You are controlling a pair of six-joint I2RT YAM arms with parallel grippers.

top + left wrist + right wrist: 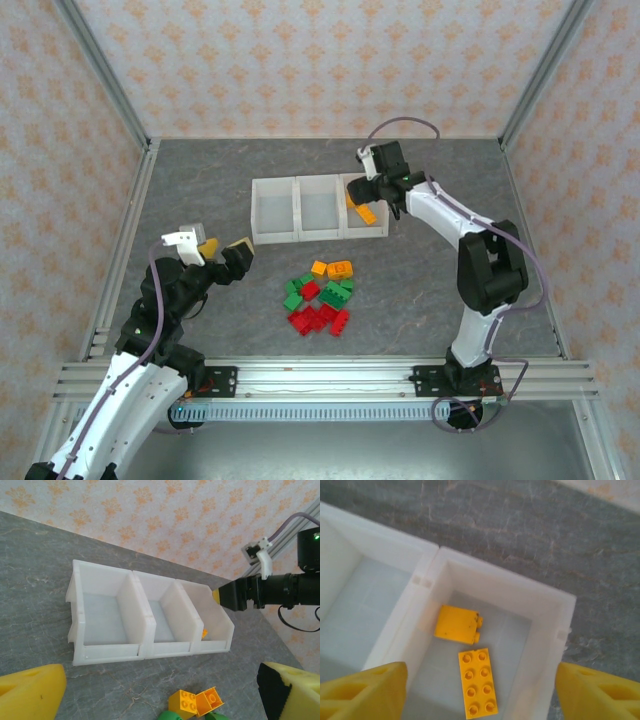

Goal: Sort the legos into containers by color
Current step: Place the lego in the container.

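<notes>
containers: row of 3 joined translucent white bins, tops open, standing mid-table beyond the loose pile.
right bin: end compartment on the right arm's side, with 2 orange pieces on its floor.
studded brick: orange, 2 by 4 studs facing up, flat on the floor of the right bin.
second brick: orange, smooth face toward the camera, just beside the studded brick; cannot tell whether the 2 touch.
right claw: directly above the right bin, yellow fingers spread wide to either side, nothing pinched between them.
left claw: hanging over the table on the left, near the pile and pointed toward the bins, spread wide and holding nothing.
loose legos: tight cluster of red, green and orange on the grey table, in front of the bins and apart from them; 2 orange at the far edge, red mostly at the near edge, green between.
</notes>
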